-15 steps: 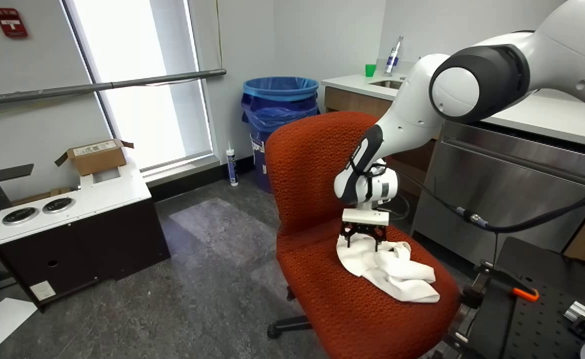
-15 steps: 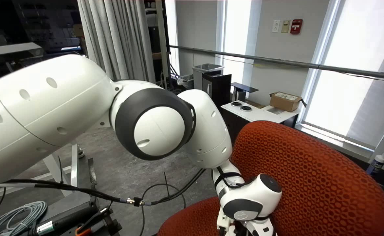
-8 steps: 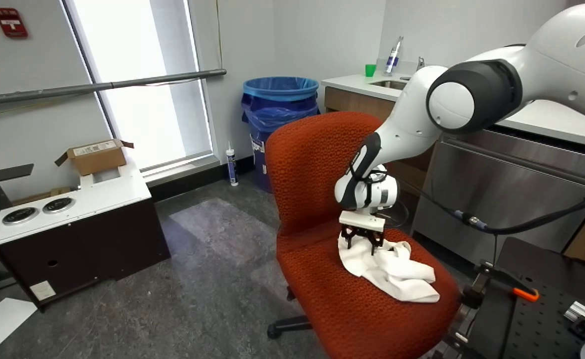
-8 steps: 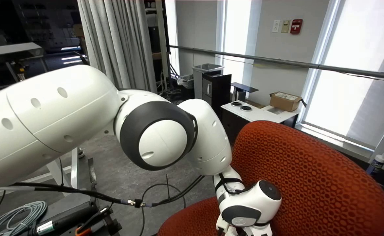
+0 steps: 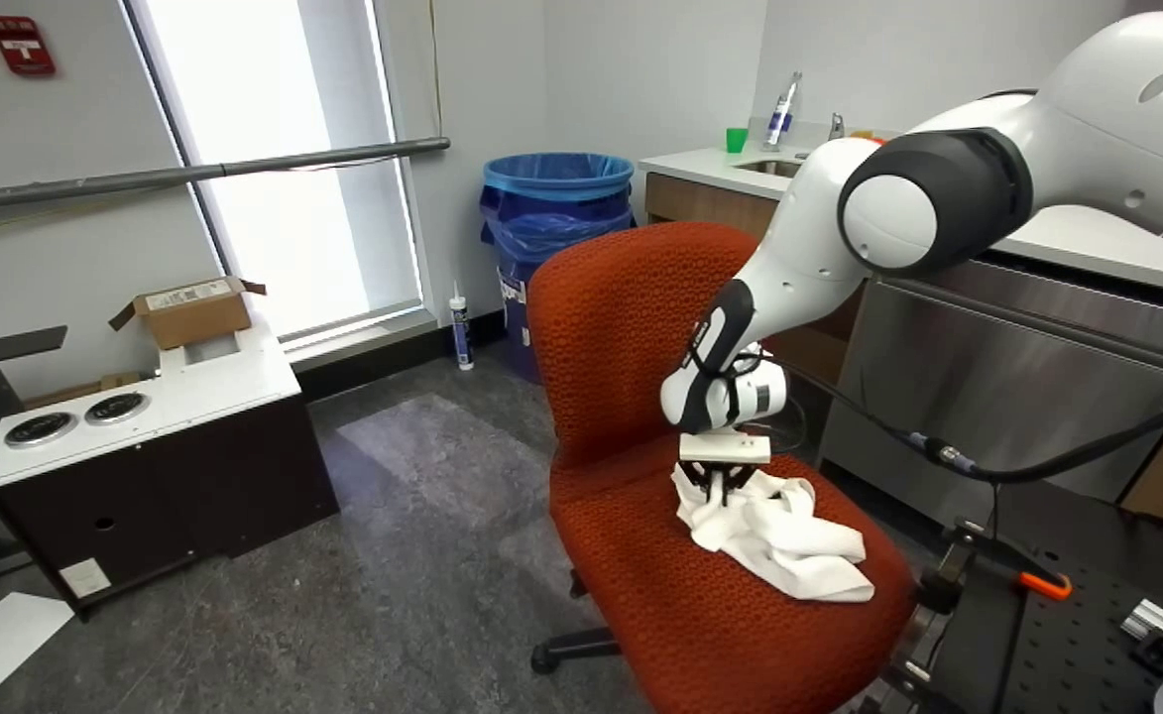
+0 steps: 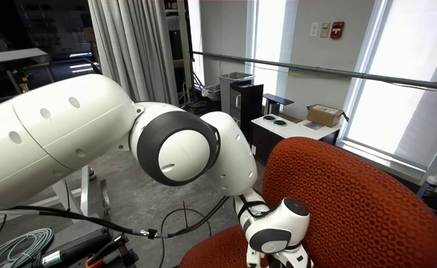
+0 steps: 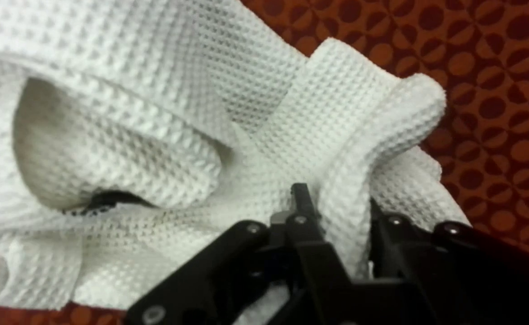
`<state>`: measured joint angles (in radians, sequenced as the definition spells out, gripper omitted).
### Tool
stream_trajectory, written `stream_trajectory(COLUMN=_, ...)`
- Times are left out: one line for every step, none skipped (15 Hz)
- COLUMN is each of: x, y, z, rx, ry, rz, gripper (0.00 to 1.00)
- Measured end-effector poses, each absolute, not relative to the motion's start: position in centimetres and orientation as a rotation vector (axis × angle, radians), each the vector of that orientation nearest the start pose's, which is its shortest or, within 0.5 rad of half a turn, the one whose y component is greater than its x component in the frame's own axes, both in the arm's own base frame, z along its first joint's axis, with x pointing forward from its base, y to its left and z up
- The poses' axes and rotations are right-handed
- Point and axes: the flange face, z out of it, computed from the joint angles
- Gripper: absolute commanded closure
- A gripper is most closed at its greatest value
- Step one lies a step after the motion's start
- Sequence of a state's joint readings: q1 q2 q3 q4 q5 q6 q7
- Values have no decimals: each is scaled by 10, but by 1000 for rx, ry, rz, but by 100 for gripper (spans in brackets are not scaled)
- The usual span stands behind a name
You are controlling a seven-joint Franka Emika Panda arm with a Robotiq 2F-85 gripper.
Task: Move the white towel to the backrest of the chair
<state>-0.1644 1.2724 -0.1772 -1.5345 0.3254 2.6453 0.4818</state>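
The white towel (image 5: 789,540) lies crumpled on the seat of the red-orange chair (image 5: 680,615), close to its backrest (image 5: 621,347). My gripper (image 5: 717,494) points down into the towel's end nearest the backrest. In the wrist view a raised fold of the white towel (image 7: 327,99) runs up between the black fingers (image 7: 301,198), and my gripper (image 7: 336,197) is shut on that fold. The right fingertip is partly hidden behind the cloth. In an exterior view the backrest (image 6: 337,178) stands beside the wrist, while the fingers and towel fall below the frame.
Behind the chair stand a blue bin (image 5: 558,218) and a counter with a sink (image 5: 774,168). A black table (image 5: 1087,615) with an orange-handled tool (image 5: 1045,585) borders the seat's front right. A cable (image 5: 1067,461) hangs from the arm.
The gripper's fingers have come together from wide apart, bunching the towel into a fold between them. The hand has sunk slightly. The rest of the towel has stayed in place.
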Motion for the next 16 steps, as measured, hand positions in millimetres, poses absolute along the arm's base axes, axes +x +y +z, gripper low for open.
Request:
stream_trajectory(x=570, y=-207, z=-96, rx=-2836, ry=1468, rz=191, gripper=100)
stream_trajectory(x=570, y=-205, z=-94, rx=-2878, ry=1395, rz=190, gripper=100)
stream_trajectory(x=571, y=-203, z=-91, rx=-2919, ry=1322, rz=187, gripper=100)
stream_trajectory(x=571, y=-201, z=-86, rx=-2956, ry=1248, rz=176, gripper=100)
stream_trajectory(x=572, y=-200, z=-80, rx=-2990, ry=1173, rz=163, gripper=100)
stream_trajectory(x=573, y=-199, z=-74, rx=-3020, ry=1106, rz=147, gripper=100)
stream_trajectory(x=574, y=-199, z=-67, rx=-3046, ry=1044, rz=129, gripper=100)
stream_trajectory(x=575, y=-199, z=-58, rx=-3069, ry=987, rz=115, gripper=100)
stream_trajectory(x=576, y=-198, z=-49, rx=-3088, ry=937, rz=107, gripper=100)
stream_trajectory(x=578, y=-197, z=-39, rx=-3102, ry=895, rz=98, gripper=100)
stream_trajectory(x=580, y=-196, z=-28, rx=-3115, ry=857, rz=87, gripper=100)
stream_trajectory(x=583, y=-194, z=-17, rx=-3126, ry=823, rz=74, gripper=100)
stream_trajectory(x=586, y=-192, z=-6, rx=-3135, ry=795, rz=59, gripper=100)
stream_trajectory(x=589, y=-190, z=6, rx=-3141, ry=771, rz=41, gripper=100)
stream_trajectory(x=593, y=-188, z=19, rx=-3147, ry=751, rz=20, gripper=100)
stream_trajectory(x=597, y=-185, z=34, rx=-3149, ry=737, rz=-5, gripper=100)
